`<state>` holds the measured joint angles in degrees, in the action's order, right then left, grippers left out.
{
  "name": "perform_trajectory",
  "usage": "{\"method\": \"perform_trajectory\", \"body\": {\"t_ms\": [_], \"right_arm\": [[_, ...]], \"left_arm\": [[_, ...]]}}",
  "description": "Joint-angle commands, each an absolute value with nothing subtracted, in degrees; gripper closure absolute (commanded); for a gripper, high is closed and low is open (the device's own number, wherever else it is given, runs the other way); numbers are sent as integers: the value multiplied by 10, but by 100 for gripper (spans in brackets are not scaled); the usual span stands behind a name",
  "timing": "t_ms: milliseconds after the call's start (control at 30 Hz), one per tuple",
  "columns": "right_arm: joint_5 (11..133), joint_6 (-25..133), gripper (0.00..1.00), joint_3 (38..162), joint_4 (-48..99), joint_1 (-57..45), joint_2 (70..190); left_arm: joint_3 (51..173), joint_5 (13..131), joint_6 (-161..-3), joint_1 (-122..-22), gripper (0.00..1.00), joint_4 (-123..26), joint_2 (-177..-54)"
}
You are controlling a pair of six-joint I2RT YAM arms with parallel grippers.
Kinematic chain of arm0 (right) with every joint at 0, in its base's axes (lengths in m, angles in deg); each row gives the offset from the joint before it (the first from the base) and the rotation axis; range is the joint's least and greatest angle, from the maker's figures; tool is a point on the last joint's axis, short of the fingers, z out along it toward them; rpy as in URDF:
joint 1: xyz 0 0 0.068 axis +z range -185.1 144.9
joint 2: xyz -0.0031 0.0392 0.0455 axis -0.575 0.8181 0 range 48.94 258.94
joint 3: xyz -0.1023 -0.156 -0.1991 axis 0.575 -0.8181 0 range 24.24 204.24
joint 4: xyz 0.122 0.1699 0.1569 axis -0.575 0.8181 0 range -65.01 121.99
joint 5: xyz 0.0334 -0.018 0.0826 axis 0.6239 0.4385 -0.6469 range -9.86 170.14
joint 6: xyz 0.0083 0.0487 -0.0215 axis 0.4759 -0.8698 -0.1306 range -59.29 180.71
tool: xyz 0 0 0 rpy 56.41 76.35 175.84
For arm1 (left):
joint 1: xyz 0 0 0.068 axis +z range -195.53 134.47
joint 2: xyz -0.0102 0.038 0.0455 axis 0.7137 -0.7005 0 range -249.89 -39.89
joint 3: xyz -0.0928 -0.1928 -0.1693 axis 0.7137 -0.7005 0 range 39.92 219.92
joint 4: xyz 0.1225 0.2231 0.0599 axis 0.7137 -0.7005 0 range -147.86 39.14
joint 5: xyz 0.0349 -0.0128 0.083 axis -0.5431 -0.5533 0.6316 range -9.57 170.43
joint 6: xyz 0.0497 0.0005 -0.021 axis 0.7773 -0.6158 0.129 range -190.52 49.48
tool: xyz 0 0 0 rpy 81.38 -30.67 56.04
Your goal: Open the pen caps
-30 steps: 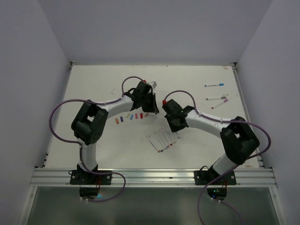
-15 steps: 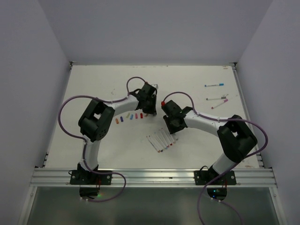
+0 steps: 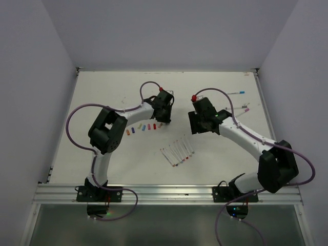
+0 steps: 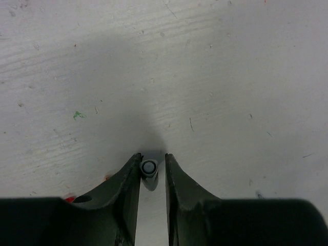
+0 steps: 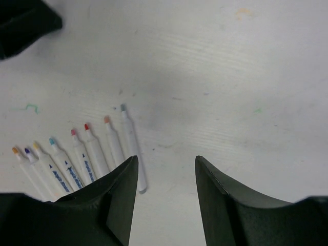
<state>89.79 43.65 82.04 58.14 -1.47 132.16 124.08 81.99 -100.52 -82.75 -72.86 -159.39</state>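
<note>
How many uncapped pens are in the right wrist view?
8 pens in one row at lower left, tips orange, purple, yellow, blue, pink, red, peach, grey. More may hide behind the right gripper.

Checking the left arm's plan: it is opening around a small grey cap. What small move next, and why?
Probably ease the left gripper further open to let the small grey cylindrical plastic cap go. It is loose between the fingers, free of any pen, its shadow close beneath on the white table, near the row of loose coloured caps.
</note>
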Motion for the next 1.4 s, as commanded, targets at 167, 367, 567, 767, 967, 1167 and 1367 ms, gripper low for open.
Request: {"method": "perform_trajectory", "body": {"t_ms": [167, 367, 567, 767, 967, 1167, 1367], "right_arm": [[872, 407, 50, 857, 616, -201, 1267], [884, 365, 50, 855, 597, -291, 1302], [880, 345, 51, 886, 568, -325, 1394], [917, 350, 51, 934, 564, -376, 1474], [930, 357, 51, 953, 539, -404, 1515], [940, 352, 52, 997, 529, -404, 1581], [957, 350, 52, 1035, 531, -405, 1623]], "left_arm": [[1246, 856, -985, -830, 66, -751, -1607], [1225, 866, -985, -830, 54, -727, -1574], [1239, 859, -975, -831, 46, -712, -1506], [1222, 840, -971, -831, 42, -707, -1394], [1162, 776, -977, -831, 41, -664, -1282], [1123, 722, -987, -831, 41, -644, -1235], [1080, 706, -993, -831, 40, -633, -1202]]}}
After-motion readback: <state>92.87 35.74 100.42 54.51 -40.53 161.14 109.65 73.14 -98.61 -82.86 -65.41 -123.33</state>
